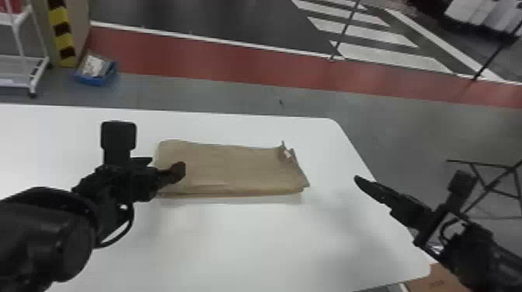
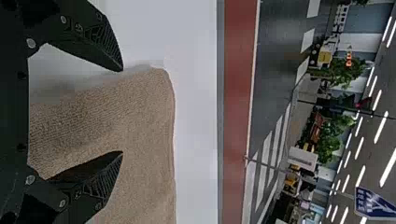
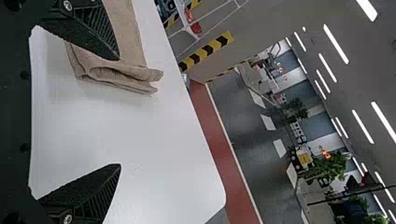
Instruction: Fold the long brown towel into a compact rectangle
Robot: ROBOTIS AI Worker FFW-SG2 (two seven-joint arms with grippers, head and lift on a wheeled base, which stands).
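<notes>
At one end of the towel (image 1: 233,169), the left pincer (image 1: 166,166) gapes.

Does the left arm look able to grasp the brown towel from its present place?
Probably yes: the left tool is open at the left end of the brown towel, no object lies on the cloth, and the right tool is well off to the right.

brown towel (image 1: 233,167) of ribbed matt cloth, smooth white tabletop (image 1: 240,240) with soft sheen
</notes>
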